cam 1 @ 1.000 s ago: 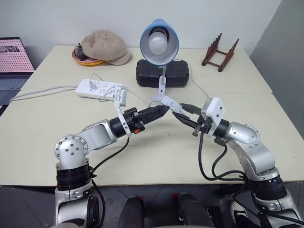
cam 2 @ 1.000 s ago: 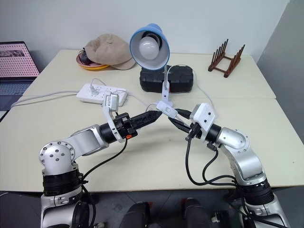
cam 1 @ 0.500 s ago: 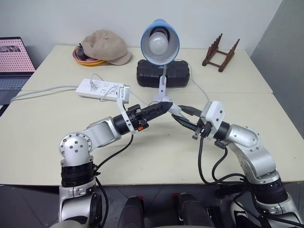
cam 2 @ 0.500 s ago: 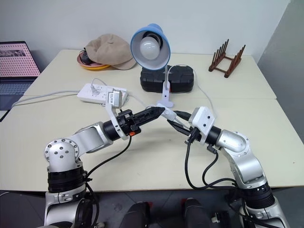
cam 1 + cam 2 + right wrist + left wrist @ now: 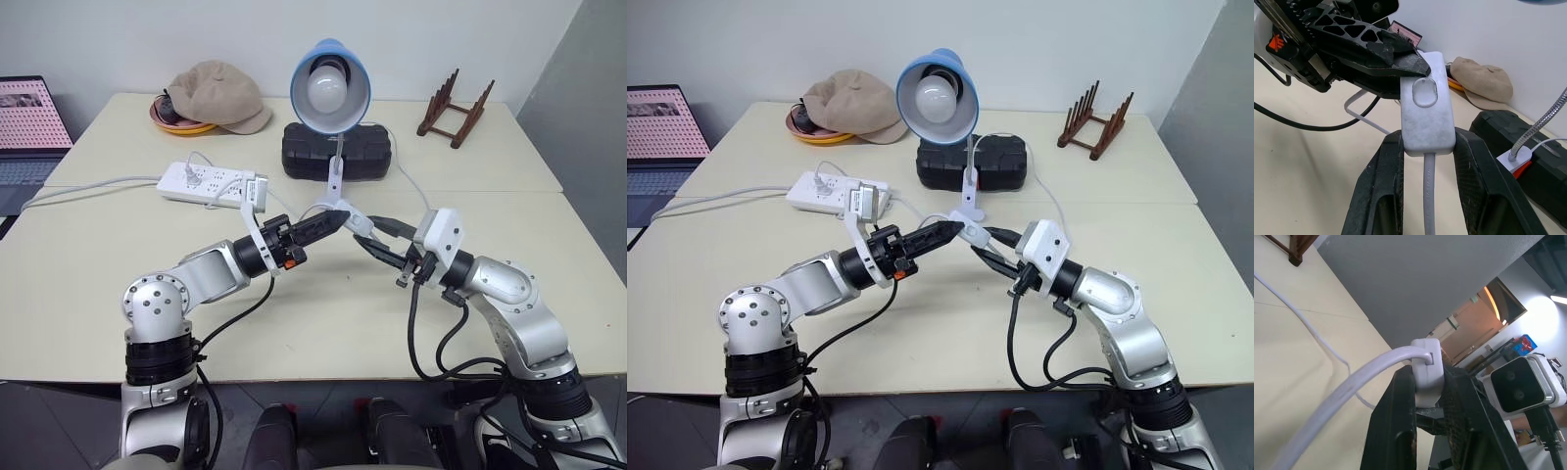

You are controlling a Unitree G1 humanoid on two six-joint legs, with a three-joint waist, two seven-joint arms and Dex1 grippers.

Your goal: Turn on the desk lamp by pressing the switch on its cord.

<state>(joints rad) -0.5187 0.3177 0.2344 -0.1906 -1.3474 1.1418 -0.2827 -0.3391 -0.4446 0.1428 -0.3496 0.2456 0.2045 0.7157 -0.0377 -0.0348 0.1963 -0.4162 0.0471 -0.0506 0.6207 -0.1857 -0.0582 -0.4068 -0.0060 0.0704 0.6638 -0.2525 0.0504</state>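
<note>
Above the near part of the cream table [image 5: 118,294], the right gripper [image 5: 1425,147] is clamping the switch [image 5: 1426,110] between its two black fingers, holding it lifted off the surface. The left gripper [image 5: 336,217] is pinching closed on the switch's far end from the opposite side. The cord [image 5: 1428,196] is trailing out of the switch. Farther back, the desk lamp [image 5: 330,86] is standing unlit by a black case [image 5: 338,149], with a power strip [image 5: 201,183], a tan cap [image 5: 213,95] and a wooden rack [image 5: 454,108] beyond.
</note>
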